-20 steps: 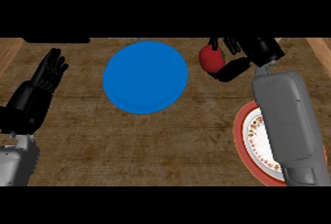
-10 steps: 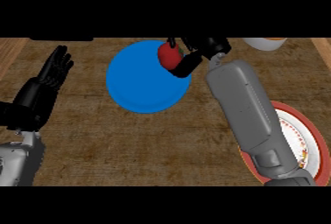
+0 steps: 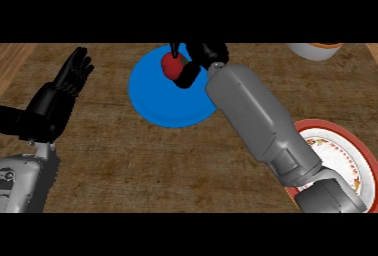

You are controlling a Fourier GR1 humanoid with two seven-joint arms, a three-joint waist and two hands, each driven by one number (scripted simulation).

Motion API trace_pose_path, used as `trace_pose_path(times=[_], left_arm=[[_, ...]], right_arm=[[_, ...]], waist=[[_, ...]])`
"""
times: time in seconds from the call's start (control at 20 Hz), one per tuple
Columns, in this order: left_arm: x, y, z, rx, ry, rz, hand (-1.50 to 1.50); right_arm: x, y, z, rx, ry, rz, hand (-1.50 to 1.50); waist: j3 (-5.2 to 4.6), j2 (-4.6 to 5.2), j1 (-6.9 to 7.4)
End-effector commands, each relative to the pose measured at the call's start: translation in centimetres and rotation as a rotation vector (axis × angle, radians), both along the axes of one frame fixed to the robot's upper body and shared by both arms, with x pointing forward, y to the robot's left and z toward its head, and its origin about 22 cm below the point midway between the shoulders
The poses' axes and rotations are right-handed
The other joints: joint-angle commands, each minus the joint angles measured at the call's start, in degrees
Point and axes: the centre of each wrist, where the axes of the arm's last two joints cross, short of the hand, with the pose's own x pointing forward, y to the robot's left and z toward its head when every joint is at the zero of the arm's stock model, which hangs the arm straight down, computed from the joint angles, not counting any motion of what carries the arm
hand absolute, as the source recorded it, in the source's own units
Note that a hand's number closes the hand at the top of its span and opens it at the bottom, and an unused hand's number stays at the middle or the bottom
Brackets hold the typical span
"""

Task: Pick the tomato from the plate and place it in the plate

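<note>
Your right black hand is at the far side of the scene, a little left of the middle, and its fingers and thumb are curled around the small red round tomato. You can see the tomato only in part, because the fingers cover its right side and its top. The hand and the tomato are over the far right part of the plain blue round plate; whether the tomato touches the plate's surface you cannot tell from this view.

The grey right forearm runs from the near right corner diagonally to the far left, and it crosses over the left part of the white round plate with a red rim and a patterned band. This plate lies at the near right side of the brown wooden counter top, well apart from the blue plate.

Your left black hand is at the left side, with fingers straight and pointing to the far side, and it holds nothing. It is near the blue plate but not touching it. The grey left forearm comes in from the near left corner.

At the far right edge you see part of a white round vessel; what it is exactly you cannot tell.
</note>
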Motion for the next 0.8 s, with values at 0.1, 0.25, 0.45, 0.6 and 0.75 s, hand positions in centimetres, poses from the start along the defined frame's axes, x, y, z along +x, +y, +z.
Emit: trace_pose_path(times=[0.1,0.25,0.45,0.6,0.75], left_arm=[[0.6,-1.6,0.7,0.005,-0.027,-0.025,0.00],[1.3,-0.8,1.4,0.003,-0.011,-0.043,0.00],[0.4,-1.2,0.9,0.011,-0.010,-0.064,0.00],[1.5,-2.2,1.2,0.001,-0.029,-0.081,0.00],[2.0,-2.5,2.7,0.013,-0.036,-0.076,0.00]], right_arm=[[0.5,0.3,-2.1,-0.065,0.066,0.004,1.50],[0.7,-0.6,-3.3,0.047,0.125,-0.131,-1.50],[0.7,-1.5,-5.0,0.080,0.164,-0.084,-1.50],[0.5,-1.4,-4.9,0.191,0.156,-0.059,-1.50],[0.7,-0.9,-3.5,0.306,0.101,-0.059,-1.50]], waist=[[0.01,0.31,1.28],[0.00,0.73,2.72],[0.03,1.08,4.08],[0.03,1.39,4.72],[0.08,1.17,4.75]])
